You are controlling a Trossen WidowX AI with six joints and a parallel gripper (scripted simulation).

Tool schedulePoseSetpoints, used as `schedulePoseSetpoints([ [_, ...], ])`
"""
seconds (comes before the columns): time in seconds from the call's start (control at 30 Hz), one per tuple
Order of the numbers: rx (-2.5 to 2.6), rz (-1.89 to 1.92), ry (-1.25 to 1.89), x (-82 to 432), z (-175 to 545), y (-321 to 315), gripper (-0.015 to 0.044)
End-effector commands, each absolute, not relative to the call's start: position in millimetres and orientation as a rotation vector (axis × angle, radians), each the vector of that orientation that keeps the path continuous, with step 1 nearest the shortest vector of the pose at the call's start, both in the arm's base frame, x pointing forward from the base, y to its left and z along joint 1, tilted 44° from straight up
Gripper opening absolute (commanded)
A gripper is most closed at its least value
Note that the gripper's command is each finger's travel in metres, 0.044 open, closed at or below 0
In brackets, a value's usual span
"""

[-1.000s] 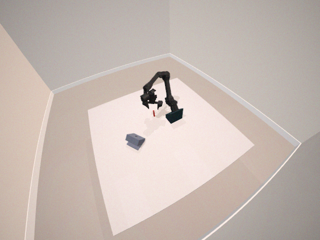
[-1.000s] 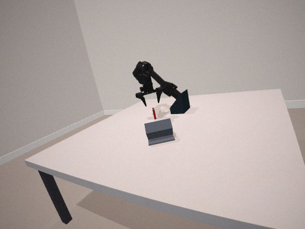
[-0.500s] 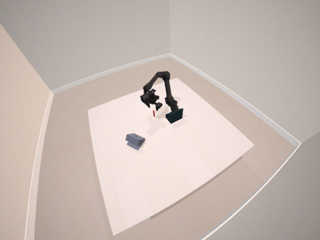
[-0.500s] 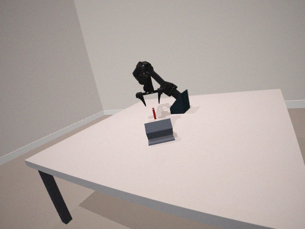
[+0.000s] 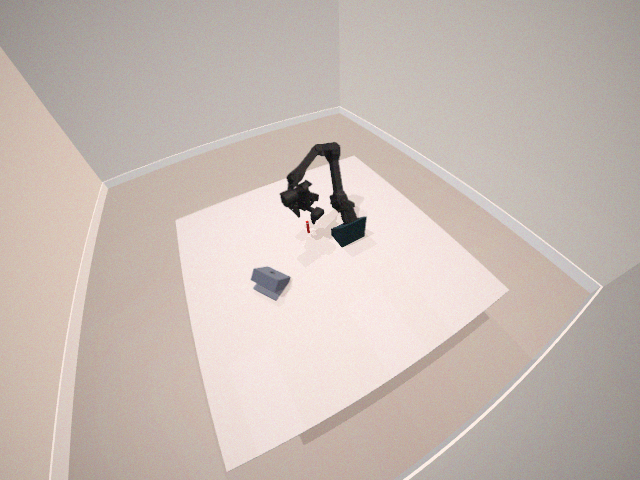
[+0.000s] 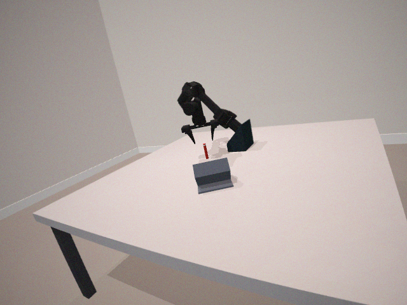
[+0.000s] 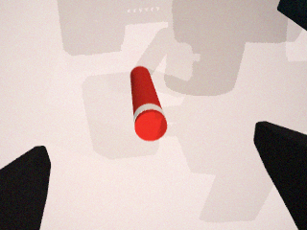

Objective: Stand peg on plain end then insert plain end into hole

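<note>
The red peg [image 5: 308,227] [image 6: 206,151] [image 7: 145,91] stands upright on the table [image 5: 361,330] [image 6: 279,210], its white-banded end up. My gripper [image 5: 306,219] [image 6: 203,142] [image 7: 153,145] is open and empty, pointing down. Its fingertips are spread wide to either side of the peg's line, at about the height of its top or a little above, not touching it. The grey-blue sloped panel [image 5: 266,280] [image 6: 212,166] stands apart from the peg. Its hole [image 5: 272,272] shows as a small dark spot in the top view; I cannot make it out in the exterior view.
A dark teal wedge-shaped block [image 5: 350,233] [image 6: 241,139] stands at the arm's base, to the right of the peg in the top and exterior views. A dark corner [image 7: 298,11] shows at the wrist view's top right. Shadows of the arm fall around the peg.
</note>
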State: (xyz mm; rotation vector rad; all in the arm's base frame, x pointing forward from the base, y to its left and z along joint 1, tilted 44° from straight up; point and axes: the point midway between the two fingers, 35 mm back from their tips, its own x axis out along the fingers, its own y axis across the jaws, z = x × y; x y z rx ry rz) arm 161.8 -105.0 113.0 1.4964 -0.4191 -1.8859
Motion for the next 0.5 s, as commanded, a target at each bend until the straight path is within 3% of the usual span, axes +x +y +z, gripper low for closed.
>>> schedulePoseSetpoints([
  [0.0,1.490,-1.888,-0.417,160,107,-110,0.0440],
  [0.47,1.491,-1.887,-0.417,158,91,-126,0.0440],
])
